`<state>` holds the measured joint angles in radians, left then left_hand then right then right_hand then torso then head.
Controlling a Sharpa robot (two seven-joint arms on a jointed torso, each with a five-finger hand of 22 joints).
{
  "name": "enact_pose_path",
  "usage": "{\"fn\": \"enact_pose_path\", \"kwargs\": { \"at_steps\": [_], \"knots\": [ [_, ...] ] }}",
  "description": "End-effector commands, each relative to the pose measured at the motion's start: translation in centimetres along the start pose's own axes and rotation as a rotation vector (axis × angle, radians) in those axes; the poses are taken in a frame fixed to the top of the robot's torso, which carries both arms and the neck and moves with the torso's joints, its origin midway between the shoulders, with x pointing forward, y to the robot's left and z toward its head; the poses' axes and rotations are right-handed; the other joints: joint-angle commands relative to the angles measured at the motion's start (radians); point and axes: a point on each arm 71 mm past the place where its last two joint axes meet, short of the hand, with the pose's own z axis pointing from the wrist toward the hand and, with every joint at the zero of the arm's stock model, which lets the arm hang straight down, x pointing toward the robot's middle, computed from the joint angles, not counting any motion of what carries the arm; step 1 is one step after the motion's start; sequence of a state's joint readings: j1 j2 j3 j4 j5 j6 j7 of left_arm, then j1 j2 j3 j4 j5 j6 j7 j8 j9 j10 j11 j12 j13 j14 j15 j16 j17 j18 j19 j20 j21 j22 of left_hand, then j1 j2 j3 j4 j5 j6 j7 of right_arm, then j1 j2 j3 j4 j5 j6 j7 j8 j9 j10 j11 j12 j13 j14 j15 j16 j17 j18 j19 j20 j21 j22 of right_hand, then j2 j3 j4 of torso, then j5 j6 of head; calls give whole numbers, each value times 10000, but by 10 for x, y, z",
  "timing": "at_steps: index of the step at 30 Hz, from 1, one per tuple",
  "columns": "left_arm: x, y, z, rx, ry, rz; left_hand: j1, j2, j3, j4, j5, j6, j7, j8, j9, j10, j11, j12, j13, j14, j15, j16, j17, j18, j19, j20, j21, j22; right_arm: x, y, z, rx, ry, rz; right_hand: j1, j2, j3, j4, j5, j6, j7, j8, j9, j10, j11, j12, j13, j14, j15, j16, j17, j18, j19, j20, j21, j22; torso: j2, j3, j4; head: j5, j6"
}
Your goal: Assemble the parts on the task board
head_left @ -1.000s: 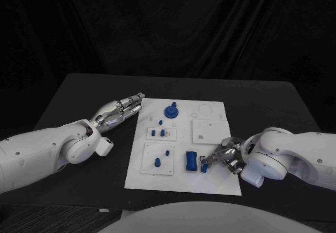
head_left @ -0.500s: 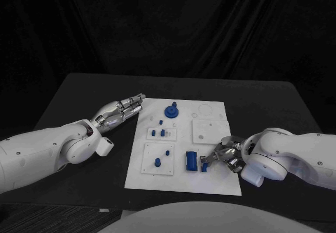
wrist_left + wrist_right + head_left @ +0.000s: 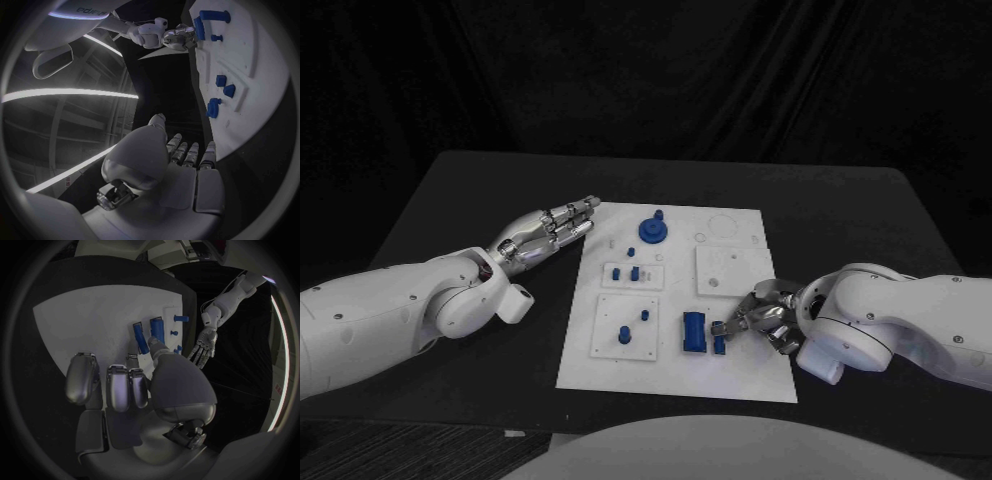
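On the black surface (image 3: 473, 190) we see the white rectangular task board (image 3: 733, 375), carrying small blue plastic parts. The right silver hand (image 3: 764, 322), at the board's right edge, pinches a slim blue bar (image 3: 720, 344) beside a wider blue block (image 3: 694, 332) on the board. The left silver hand (image 3: 548, 230) hovers open, fingers extended, grasping nothing, at the board's upper left edge.

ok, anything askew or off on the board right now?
Nothing stands out. The task board lies flat, blue parts sit in its recesses. The right hand pinches a slim blue piece beside the larger blue block; the left hand holds nothing.
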<state>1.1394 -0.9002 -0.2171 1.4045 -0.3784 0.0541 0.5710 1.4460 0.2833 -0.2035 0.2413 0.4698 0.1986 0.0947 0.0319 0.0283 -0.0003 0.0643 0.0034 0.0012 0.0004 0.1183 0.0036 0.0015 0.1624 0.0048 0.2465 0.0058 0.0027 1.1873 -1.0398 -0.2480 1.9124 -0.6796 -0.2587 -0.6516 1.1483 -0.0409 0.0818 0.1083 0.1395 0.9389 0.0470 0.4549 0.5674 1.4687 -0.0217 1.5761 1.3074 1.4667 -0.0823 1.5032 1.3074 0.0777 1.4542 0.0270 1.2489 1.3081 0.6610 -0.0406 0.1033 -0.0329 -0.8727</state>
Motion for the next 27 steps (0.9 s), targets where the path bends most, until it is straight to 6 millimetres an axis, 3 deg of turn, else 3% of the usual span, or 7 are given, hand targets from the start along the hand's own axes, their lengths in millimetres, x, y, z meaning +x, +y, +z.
{"fn": "enact_pose_path", "kwargs": {
  "at_steps": [1,11,19,22,23,24,27],
  "knots": [
    [2,0,1,48,163,-115,39,32,28,-8,35,17,49,55,11,3,41,-34,-12,-4,96,-36,-15,179,0,56,-12,11,2,0,0,-80,169,-297,-160,-70,-124,98,-94,-126,14,109,69,1021,-52,-53,2634,649,-64,11,295,-83,18,-42,-13,1702,-4,-9,0,17,1],
    [2,1,0,1,175,-133,55,41,56,-25,57,46,62,63,16,3,53,-34,-12,-4,110,-36,-15,178,2,71,-10,12,2,-1,-2,-165,114,-253,-461,-139,-374,591,-398,-300,-3,456,259,1021,-57,-53,2634,654,-66,26,328,-83,25,-40,-6,1706,6,-1,7,63,1],
    [1,1,-2,17,113,-112,76,41,90,-51,90,75,75,71,19,3,65,-34,-12,-4,114,-36,-15,178,8,85,-5,16,-7,2,-20,-1265,-766,-171,-1231,58,-623,1678,12,-499,-28,792,388,1021,-73,-53,2634,666,-80,52,388,-80,31,-56,-12,1705,5,3,10,113,1],
    [1,1,-2,19,81,-95,87,36,106,-66,108,87,79,75,21,3,68,-34,-12,-4,114,-36,-15,179,16,93,3,23,-17,8,-29,-1995,-1119,-197,-1755,487,-695,1827,642,-372,-63,877,363,1021,-93,-53,2634,691,-93,98,512,-100,71,-67,90,1734,4,3,7,113,1],
    [1,1,-3,18,64,-86,90,35,110,-71,111,88,80,75,21,3,69,-34,-12,-4,112,-36,-15,180,19,97,5,24,-21,10,-32,-2288,-1226,-228,-2061,780,-815,1683,1594,-358,-80,787,250,1021,-96,-53,2634,696,-118,114,552,-114,91,-83,156,1752,1,0,1,105,1],
    [0,1,-3,21,49,-77,90,35,110,-71,111,88,80,75,21,3,69,-34,-12,-4,112,-36,-15,180,19,97,5,24,-24,11,-34,-2567,-1293,-257,-2089,841,-926,1823,1799,-301,-72,711,158,1021,-104,-53,2634,697,-110,118,558,-116,94,-85,167,1754,-7,-6,-9,104,1],
    [0,0,-2,47,7,-48,95,28,115,-79,117,102,80,78,22,3,67,-34,-12,-4,107,-36,-15,181,19,102,6,25,-31,14,-39,-3395,-1466,-338,-1996,1281,-1208,1849,1637,-190,11,89,-466,1021,-13,-53,2634,700,-40,136,593,-147,133,-41,317,1794,-14,-22,8,53,1]
  ]
}}
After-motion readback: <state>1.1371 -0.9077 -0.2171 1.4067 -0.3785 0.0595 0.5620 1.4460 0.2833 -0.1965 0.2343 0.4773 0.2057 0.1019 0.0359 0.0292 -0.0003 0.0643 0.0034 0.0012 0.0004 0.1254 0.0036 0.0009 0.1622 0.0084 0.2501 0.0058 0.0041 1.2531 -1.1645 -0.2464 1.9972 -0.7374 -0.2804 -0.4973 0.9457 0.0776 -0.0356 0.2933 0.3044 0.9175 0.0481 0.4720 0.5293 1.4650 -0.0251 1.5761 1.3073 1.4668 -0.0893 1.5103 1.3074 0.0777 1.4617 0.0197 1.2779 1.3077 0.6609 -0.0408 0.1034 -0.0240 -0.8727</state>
